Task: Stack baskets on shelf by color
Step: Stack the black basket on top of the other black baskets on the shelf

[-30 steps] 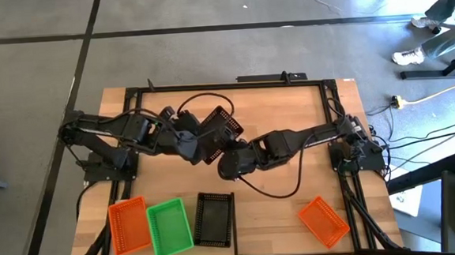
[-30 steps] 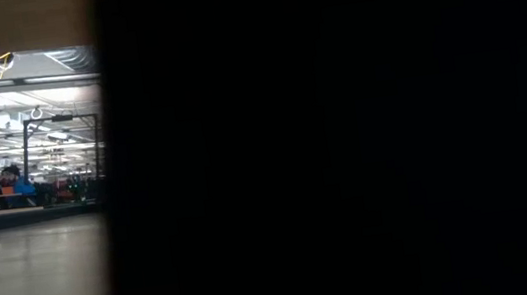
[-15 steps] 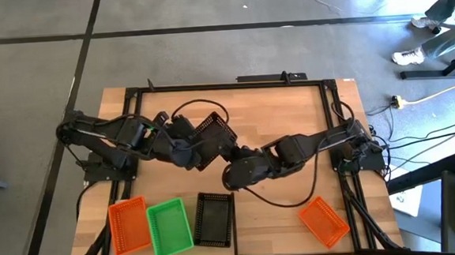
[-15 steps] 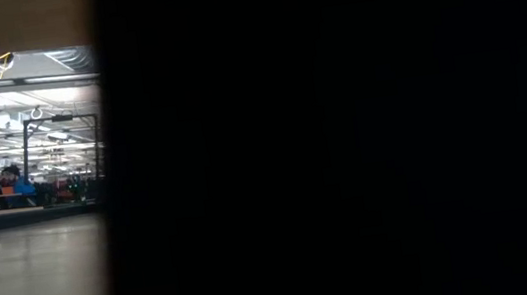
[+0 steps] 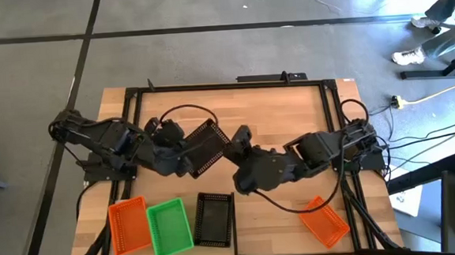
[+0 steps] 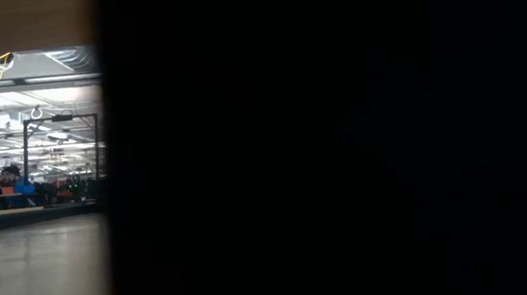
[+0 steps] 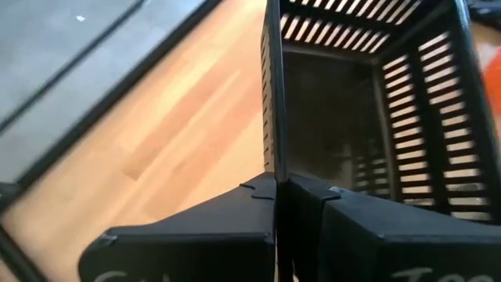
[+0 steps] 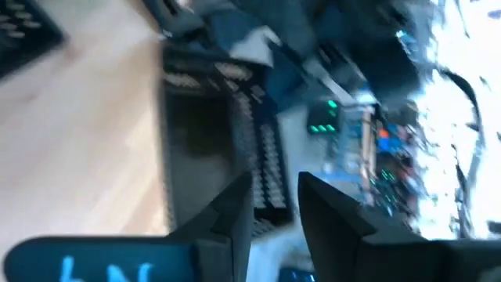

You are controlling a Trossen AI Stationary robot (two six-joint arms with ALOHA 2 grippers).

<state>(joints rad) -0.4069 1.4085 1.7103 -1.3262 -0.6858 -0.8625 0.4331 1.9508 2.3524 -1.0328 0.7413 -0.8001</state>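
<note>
Two end effectors meet mid-tabletop: the left (image 5: pixel 188 152) pinches a black basket (image 5: pixel 205 145) by its wall, tilted; the right (image 5: pixel 238 139), at three o'clock of it, stands spread.

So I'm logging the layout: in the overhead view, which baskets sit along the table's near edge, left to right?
orange basket → green basket → black basket → a second orange basket, set apart from the other three, toward the right side.
</note>
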